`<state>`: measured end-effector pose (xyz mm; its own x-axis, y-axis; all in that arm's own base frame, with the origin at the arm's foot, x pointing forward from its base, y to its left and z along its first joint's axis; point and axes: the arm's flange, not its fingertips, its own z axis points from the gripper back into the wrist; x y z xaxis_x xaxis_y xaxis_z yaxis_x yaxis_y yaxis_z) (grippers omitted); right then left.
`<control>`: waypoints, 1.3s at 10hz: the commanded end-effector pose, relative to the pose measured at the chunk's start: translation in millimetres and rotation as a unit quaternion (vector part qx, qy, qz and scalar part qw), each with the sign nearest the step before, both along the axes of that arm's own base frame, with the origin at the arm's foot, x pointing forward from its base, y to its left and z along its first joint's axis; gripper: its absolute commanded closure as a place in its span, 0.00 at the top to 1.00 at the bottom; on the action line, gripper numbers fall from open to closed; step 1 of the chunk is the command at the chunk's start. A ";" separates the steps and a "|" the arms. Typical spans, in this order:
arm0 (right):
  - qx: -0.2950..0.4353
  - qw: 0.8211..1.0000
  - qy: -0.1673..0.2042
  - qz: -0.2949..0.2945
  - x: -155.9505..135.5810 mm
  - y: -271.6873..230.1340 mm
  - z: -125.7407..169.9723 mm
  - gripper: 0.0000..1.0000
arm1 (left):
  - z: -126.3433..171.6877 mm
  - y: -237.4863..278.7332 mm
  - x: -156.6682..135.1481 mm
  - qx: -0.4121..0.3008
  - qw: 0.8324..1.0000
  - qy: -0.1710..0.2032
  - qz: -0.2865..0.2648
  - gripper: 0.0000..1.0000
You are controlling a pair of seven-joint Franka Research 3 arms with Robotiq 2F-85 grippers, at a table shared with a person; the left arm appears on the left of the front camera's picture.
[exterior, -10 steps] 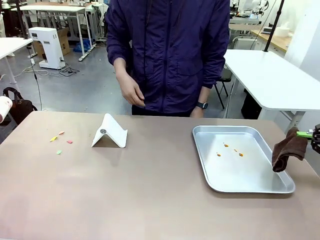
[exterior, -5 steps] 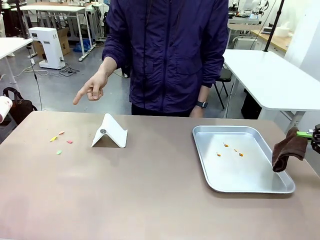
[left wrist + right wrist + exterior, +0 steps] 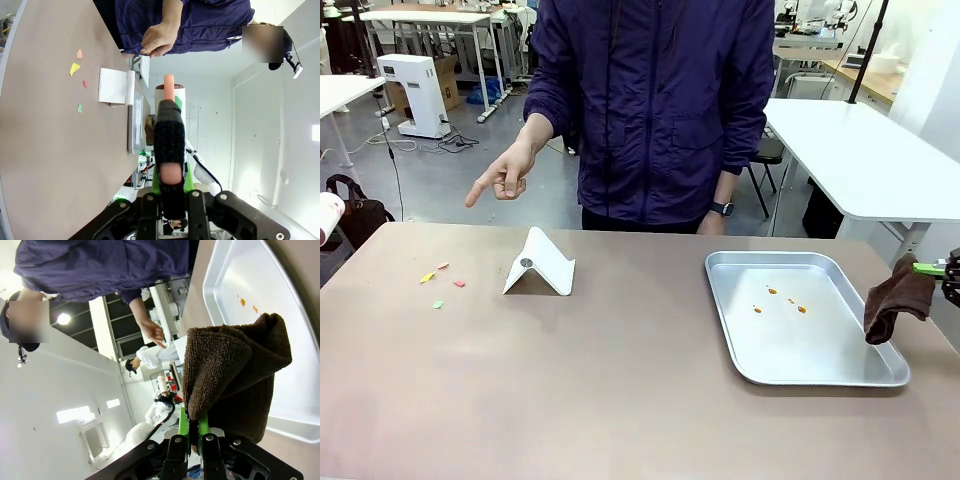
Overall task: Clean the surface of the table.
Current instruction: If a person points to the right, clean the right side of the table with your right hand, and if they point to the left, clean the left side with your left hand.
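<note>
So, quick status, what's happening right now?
Left gripper shut on pink-handled lint roller. Right gripper shut on brown cloth. Table: coloured scraps far left. White stand beside them; person's hand pointing.

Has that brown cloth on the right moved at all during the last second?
No. The brown cloth hangs from the right gripper at the same spot against the metal tray's right rim as in the earlier front pictures.

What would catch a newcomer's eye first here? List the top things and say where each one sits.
A person's hand points from the far side toward coloured scraps on the left of the table, near a white folded stand. At the right edge the right gripper holds a brown cloth hanging by a metal tray with orange spots. The left gripper clamps a pink-handled lint roller.
</note>
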<state>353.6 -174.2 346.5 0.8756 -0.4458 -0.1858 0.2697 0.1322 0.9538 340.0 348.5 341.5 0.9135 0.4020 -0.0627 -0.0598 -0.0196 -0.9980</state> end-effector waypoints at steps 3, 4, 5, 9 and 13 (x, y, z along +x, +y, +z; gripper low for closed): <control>0.005 1.000 -0.004 0.001 -1.6 0.0 6.9 0.00 | 0.0 0.0 0.0 0.000 1.000 0.000 0.000 0.19; 0.005 1.000 -0.004 0.001 -1.6 0.0 6.9 0.00 | -5.1 -4.2 1.8 0.032 0.999 0.008 0.013 0.19; 0.005 1.000 -0.004 0.001 -1.6 0.0 6.9 0.00 | -9.9 -14.7 4.3 0.063 0.998 0.011 0.009 0.19; 0.005 1.000 -0.004 0.001 -1.6 0.0 6.9 0.00 | -19.1 -48.9 24.4 0.128 0.987 0.055 0.076 0.19; 0.005 1.000 -0.004 0.001 -1.6 0.0 6.9 0.00 | -26.5 -88.2 36.4 0.199 0.975 0.058 0.086 0.19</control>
<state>353.6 -174.3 346.8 0.8757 -0.4461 -0.1850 0.2690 0.1324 0.9540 378.5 278.2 312.5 0.8392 0.5436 0.0157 -0.1941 0.3263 -0.9251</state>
